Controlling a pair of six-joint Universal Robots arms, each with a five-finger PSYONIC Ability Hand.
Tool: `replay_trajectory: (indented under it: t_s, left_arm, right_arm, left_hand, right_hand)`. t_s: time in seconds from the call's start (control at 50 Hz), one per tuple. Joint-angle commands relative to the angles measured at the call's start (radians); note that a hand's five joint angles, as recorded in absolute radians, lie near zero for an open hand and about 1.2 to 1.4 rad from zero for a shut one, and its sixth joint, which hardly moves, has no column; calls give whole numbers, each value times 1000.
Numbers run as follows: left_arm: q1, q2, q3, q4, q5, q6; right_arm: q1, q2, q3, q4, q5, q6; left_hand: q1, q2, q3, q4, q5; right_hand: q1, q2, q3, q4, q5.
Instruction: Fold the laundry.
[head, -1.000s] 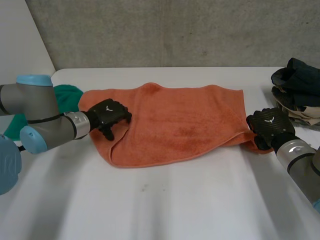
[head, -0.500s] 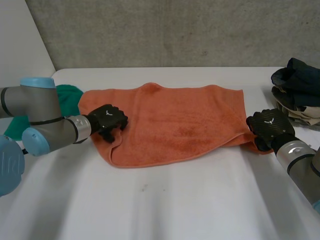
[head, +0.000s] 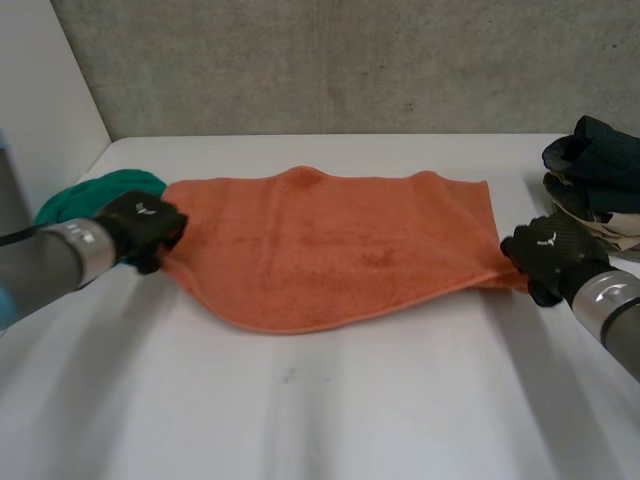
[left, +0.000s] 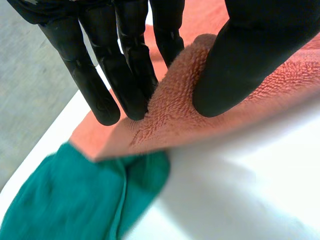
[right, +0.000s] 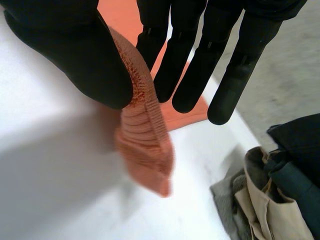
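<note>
Across mid-frame on the white table (head: 330, 400): orange towel (head: 330, 250), spread flat; left hand (head: 145, 222) pinching its left end, right hand (head: 548, 255) pinching its right corner; green cloth (head: 100, 190) upper left.

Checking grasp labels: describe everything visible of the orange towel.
The orange towel is terry cloth with a ribbed hem, spread nearly flat across the white table, its near edge curving. The left hand pinches its left end, the right hand its right corner. A green cloth lies by its left end.
</note>
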Motion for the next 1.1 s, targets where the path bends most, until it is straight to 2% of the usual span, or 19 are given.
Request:
replay_trajectory:
  t_s: [0.02,0.08,0.12,0.18,0.22,0.32,0.34,0.4,0.42,0.48,0.54,0.56,0.64,0.72,0.94,0.96,0.98,1.0,1.1]
  left_arm:
    - [103,385,-409,-100,-79,34]
    - [155,485,-514,-178,-76,109]
    - [213,555,-602,-233,-73,199]
    - [255,585,-666,-249,-58,275]
    - [250,586,-668,-229,-32,272]
    - [249,544,-637,-71,71,159]
    - [240,497,-616,0,84,91]
    - [211,425,-567,102,85,-10]
    - [174,379,-526,163,83,-71]
    - [129,304,-467,246,77,-131]
    - [86,192,-386,337,27,-159]
    - [71,143,-342,369,-19,-161]
    - [25,26,-216,406,-148,-170]
    - [-15,-83,-95,403,-227,-170]
    - [-66,-240,122,409,-239,-176]
    - [-76,-256,149,405,-241,-181]
    - [-79,-261,157,403,-242,-182]
    - [-84,-267,165,402,-244,-182]
    - [-110,-263,162,397,-234,-201]
  right_arm:
    - [-31,-95,-36,478,23,-281]
    - [-54,-123,-24,613,51,-373]
    - [-64,-126,-19,658,55,-411]
    - [-82,-124,-11,674,66,-459]
    - [-82,-111,-23,663,64,-473]
    - [-76,-46,-76,539,70,-441]
    - [-76,-29,-85,508,74,-427]
    - [-71,41,-120,390,93,-346]
    - [-68,55,-129,361,97,-329]
    - [-27,118,-172,246,112,-278]
    - [25,208,-231,129,144,-264]
    - [33,219,-240,112,150,-264]
    - [68,297,-312,0,201,-263]
    - [82,380,-395,-96,215,-264]
    - [108,616,-671,-198,224,-266]
    - [108,629,-685,-207,230,-266]
    - [110,639,-695,-213,239,-266]
    - [114,652,-706,-222,256,-263]
    - [134,617,-660,-215,285,-206]
  left_hand:
    - [241,211,211,199,253]
    - [241,211,211,199,253]
    - [241,211,211,199,253]
    - [241,211,211,199,253]
    - [241,211,211,199,253]
    - [241,211,211,199,253]
    - [241,211,211,199,253]
    - [241,211,211,199,253]
    - [241,211,211,199,253]
    - [241,211,211,199,253]
    - [241,211,211,199,253]
    - [241,211,211,199,253]
    - [241,211,211,199,253]
    - [241,211,211,199,253]
    - [241,211,211,199,253]
    - [-326,-355,-356,-367,-313]
    - [-703,-733,-733,-745,-691]
    - [-978,-1007,-1007,-1019,-965]
    - [-981,-1011,-1011,-1023,-969]
  right_hand:
    - [259,217,206,198,242]
    - [259,217,206,198,242]
    - [259,217,206,198,242]
    - [259,217,206,198,242]
    - [259,217,206,198,242]
    - [259,217,206,198,242]
    - [259,217,206,198,242]
    - [259,217,206,198,242]
    - [259,217,206,198,242]
    - [259,217,206,198,242]
    - [259,217,206,198,242]
    - [259,217,206,198,242]
    - [259,217,206,198,242]
    - [259,217,206,198,242]
    - [259,217,206,198,242]
    - [-68,-111,-121,-130,-86]
    - [-568,-611,-621,-630,-586]
    - [-962,-1005,-1016,-1024,-980]
    - [-962,-1005,-1016,-1024,-980]
